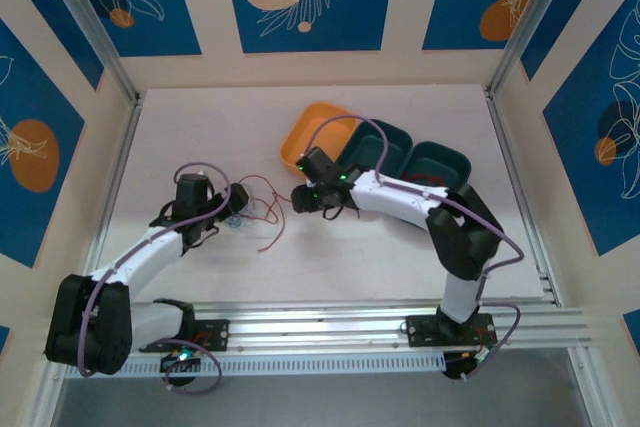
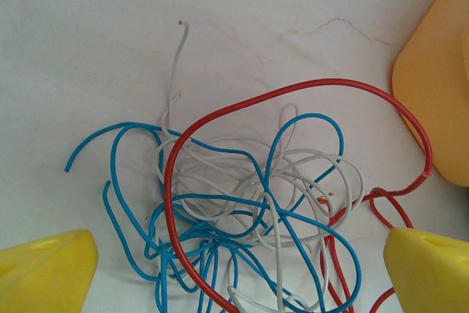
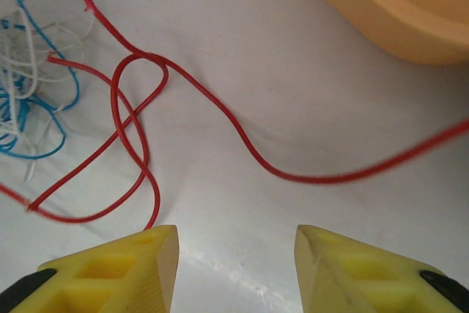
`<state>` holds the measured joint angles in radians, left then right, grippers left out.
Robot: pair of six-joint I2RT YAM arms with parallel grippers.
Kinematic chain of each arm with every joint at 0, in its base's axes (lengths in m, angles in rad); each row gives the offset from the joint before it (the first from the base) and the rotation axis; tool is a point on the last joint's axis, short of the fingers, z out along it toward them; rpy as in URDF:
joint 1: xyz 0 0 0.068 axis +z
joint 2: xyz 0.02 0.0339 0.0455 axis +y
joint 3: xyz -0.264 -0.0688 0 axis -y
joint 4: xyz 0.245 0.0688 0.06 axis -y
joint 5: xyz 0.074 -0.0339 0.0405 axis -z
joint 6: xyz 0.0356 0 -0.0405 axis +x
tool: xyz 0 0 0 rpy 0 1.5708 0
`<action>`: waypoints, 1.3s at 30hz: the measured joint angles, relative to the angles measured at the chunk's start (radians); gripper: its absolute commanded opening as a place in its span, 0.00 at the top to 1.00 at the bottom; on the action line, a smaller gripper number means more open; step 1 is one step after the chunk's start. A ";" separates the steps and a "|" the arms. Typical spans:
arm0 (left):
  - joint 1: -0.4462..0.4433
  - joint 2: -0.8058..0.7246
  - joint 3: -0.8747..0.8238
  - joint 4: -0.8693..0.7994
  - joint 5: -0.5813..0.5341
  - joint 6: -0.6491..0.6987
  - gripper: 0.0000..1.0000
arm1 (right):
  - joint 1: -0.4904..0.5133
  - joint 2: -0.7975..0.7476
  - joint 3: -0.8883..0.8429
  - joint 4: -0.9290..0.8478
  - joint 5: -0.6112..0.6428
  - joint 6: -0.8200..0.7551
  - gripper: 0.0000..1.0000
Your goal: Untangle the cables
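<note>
**Hazards**

1. The right fingers (image 3: 132,269), at the bottom edge of the right wrist view, stood apart and gripped nothing. Bare tabletop (image 3: 238,276) showed between them. A strand of the red cable (image 3: 242,137) ran out of sight behind the left-hand fingertip, not in the gap. A closure from this position would probably miss it or pinch only the tip, which could slip out.
2. Left of centre in that view, the red cable crossed itself in a loop. Pulling on one strand could tighten the loop into a knot.
3. At the left edge, the red cable ran into the cables (image 3: 22,100), a blue and white bundle. A hard pull could drag the whole bundle along instead of freeing one strand.
4. The orange tray (image 3: 381,5) lay at the upper right. A wide sweep that way could snag the cable on its rim.

**Arm pose**

In the left wrist view, the left fingers (image 2: 51,273) were fully open at the two lower corners, holding nothing, with the bundle between and beyond them. In the top view, the left arm reached from the lower left towards the centre. The right arm folded at its elbow on the right and extended leftward, its wrist just below the orange tray.
</note>
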<state>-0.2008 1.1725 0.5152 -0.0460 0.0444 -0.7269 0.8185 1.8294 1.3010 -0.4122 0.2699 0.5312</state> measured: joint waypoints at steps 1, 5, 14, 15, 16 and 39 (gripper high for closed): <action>0.000 0.000 0.000 0.000 0.000 0.000 0.00 | 0.000 0.031 0.042 -0.027 0.014 0.000 0.56; 0.000 0.000 0.000 0.000 0.000 0.000 0.00 | -0.007 0.102 0.129 -0.095 0.052 0.013 0.56; 0.000 0.015 0.000 0.001 0.001 0.000 0.00 | 0.002 0.145 0.134 -0.149 0.066 0.134 0.55; 0.000 0.021 0.000 0.001 0.001 0.000 0.00 | 0.004 0.145 0.131 -0.145 0.066 0.150 0.55; 0.000 0.024 0.000 0.001 0.001 0.000 0.00 | 0.006 0.145 0.126 -0.137 0.064 0.165 0.55; 0.000 0.029 0.000 0.002 0.008 0.000 0.00 | 0.063 -0.045 -0.145 0.041 0.131 0.395 0.55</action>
<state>-0.2008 1.2018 0.5152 -0.0444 0.0525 -0.7265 0.8818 1.7840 1.1561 -0.3714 0.4007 0.9260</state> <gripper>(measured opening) 0.998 0.452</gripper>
